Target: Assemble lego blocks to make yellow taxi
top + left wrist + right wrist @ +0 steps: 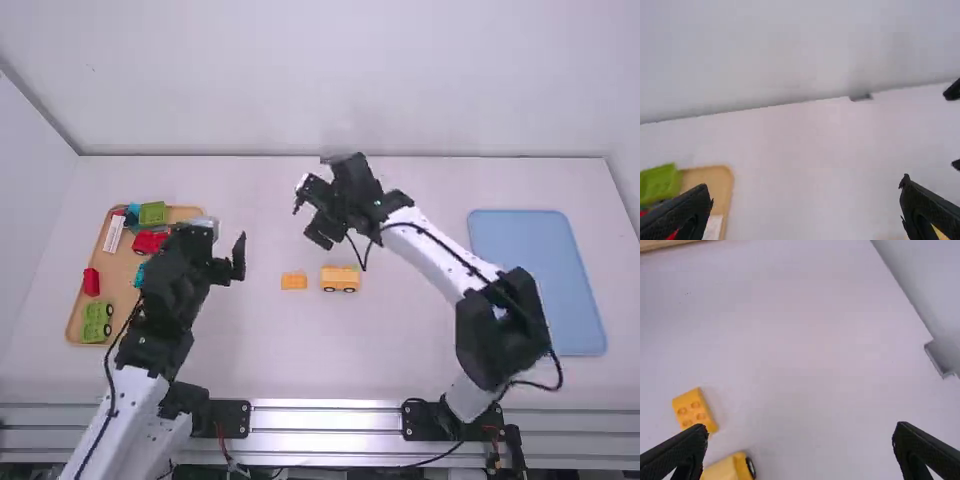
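1. The block (294, 281) lies on the table (390, 350), a little left of its middle, about midway between the far and near edges, studs up. The car body (340, 279) stands on its wheels just to the block's right, a narrow gap between them.
2. Both pieces have their long axis running left to right, roughly along the near edge, so they sit almost end to end.
3. The right gripper (308, 221) is above the table on the far-edge side of both pieces; they lie from it towards the near edge. The left gripper (224, 236) is out to the left, beside the tray (188, 213). The right one looks the nearer to both pieces.
4. The right gripper is spread wide, nothing between its fingers, touching neither piece. The left gripper is also wide apart and empty.
5. The step in hand seems to be picking up the block to join it to the car body. The left gripper would need to come to the right and down, its fingers taking the block's long sides; coming in crooked could knock the car body.
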Action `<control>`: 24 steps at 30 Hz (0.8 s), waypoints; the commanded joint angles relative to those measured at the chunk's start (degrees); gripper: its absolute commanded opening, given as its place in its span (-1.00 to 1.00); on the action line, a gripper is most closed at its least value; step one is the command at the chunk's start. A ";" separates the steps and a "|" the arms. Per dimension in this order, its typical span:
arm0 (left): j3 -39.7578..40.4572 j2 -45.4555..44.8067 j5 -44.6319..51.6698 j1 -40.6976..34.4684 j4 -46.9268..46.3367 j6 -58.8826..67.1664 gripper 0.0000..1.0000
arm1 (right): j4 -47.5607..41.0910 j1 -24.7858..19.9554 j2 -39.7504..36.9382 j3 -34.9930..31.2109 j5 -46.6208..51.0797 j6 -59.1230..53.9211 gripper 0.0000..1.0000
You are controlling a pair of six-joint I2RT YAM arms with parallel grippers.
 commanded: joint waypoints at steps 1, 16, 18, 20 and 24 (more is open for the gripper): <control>4.04 5.70 15.56 0.13 -1.64 11.34 0.98 | 3.67 -3.54 -9.86 -9.66 -4.44 -1.36 0.98; 11.98 43.98 53.62 2.69 -5.73 57.94 0.98 | 21.40 -25.83 -17.38 -35.06 -45.18 -15.93 0.98; 12.17 48.85 57.44 3.93 -4.66 59.54 0.98 | 22.88 -27.45 -14.43 -35.06 -47.98 -16.17 0.97; 12.48 52.63 61.00 5.25 -5.18 63.71 1.00 | 24.44 -28.28 -12.13 -35.06 -49.48 -16.33 0.97; 13.79 61.29 68.11 9.68 -5.40 69.00 0.98 | 29.16 -29.03 -7.43 -35.08 -53.90 -16.31 0.97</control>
